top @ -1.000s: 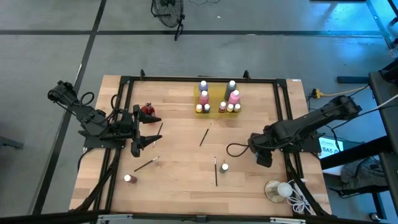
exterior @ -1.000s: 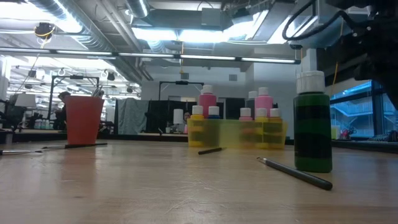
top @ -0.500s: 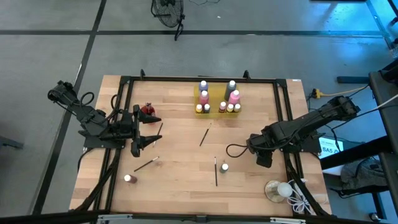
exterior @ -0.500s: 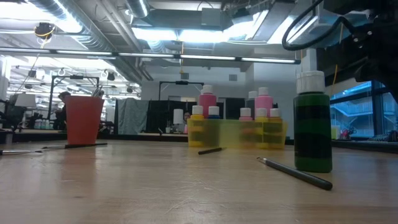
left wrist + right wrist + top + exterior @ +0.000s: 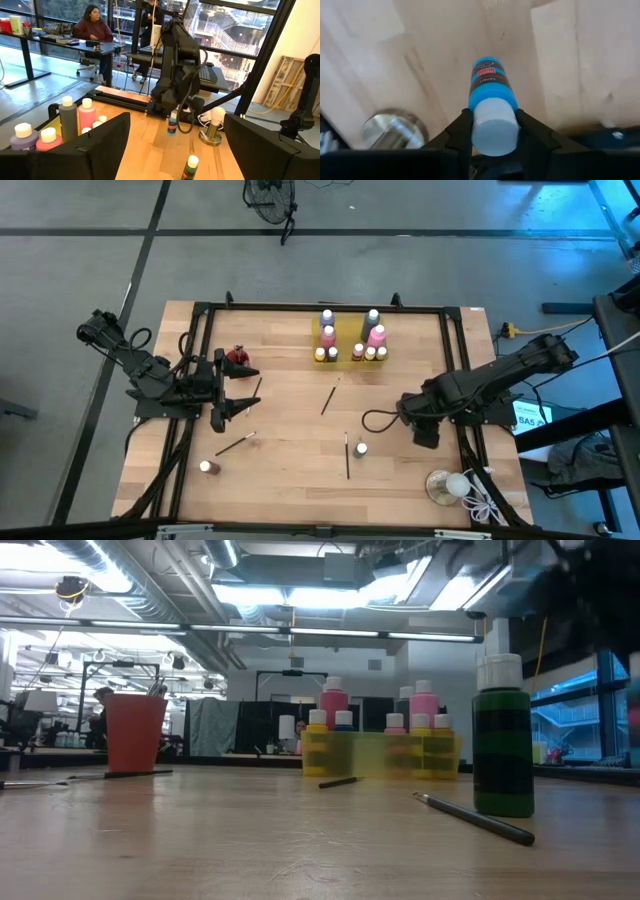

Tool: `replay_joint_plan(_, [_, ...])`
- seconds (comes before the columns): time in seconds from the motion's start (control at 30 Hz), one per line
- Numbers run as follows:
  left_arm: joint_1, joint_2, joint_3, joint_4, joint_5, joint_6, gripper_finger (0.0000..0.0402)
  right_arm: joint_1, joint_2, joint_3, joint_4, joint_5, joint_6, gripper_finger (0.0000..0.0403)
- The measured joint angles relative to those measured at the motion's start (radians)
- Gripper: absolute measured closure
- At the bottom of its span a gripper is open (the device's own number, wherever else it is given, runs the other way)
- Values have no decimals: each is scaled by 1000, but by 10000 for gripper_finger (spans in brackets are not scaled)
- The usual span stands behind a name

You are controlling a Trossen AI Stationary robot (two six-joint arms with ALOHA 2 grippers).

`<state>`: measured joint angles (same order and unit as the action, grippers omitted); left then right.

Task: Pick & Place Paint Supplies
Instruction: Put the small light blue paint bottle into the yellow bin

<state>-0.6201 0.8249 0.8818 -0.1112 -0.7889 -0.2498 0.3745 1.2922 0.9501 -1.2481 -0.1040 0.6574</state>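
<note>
My right gripper stands over the table's right side, pointing down, shut on a small blue paint bottle with a white cap. The left wrist view shows that bottle hanging under the right arm. My left gripper waits open at the table's left side, touching nothing. A yellow tray at the far middle holds several white-capped bottles. A green bottle stands upright near the middle. Thin dark brushes lie flat on the wood. My right gripper pinches the blue bottle's white cap between its two fingers, one on each side. The fingers come from above, pointing down. The bottle hangs upright below them, and in the left wrist view its base looks just clear of the table.
A red cup stands at the far left, by my left gripper. A small white-capped bottle sits near the front left. A lamp with a round metal base, a white bulb and a cord stands at the front right corner. Black frame rails line the table.
My right arm has risen a little and shifted slightly toward the table's left; in the low view its dark bulk at the upper right has gone upward and blurred. The bottles and brushes on the table have stayed where they were.
</note>
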Motion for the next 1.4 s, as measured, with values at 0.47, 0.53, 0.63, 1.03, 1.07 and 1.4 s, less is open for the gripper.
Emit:
replay_joint_plan(0.47, [0,0,0,2,-47,-6,84,-219,37,559,-316,156,-262,286])
replay_joint_plan(0.53, [0,0,0,1,-59,1,84,-280,65,640,-327,158,-328,286])
replay_joint_plan(0.63, [0,0,0,-2,-63,9,84,-376,128,738,-320,173,-433,286])
replay_joint_plan(1.03, [0,0,0,-8,-63,2,84,-589,482,1012,-323,190,-720,286])
replay_joint_plan(1.07, [0,0,0,-12,-63,1,84,-593,509,1024,-322,190,-736,286])
replay_joint_plan(1.4, [0,0,0,-88,-62,-41,84,-612,652,1042,-273,228,-843,286])
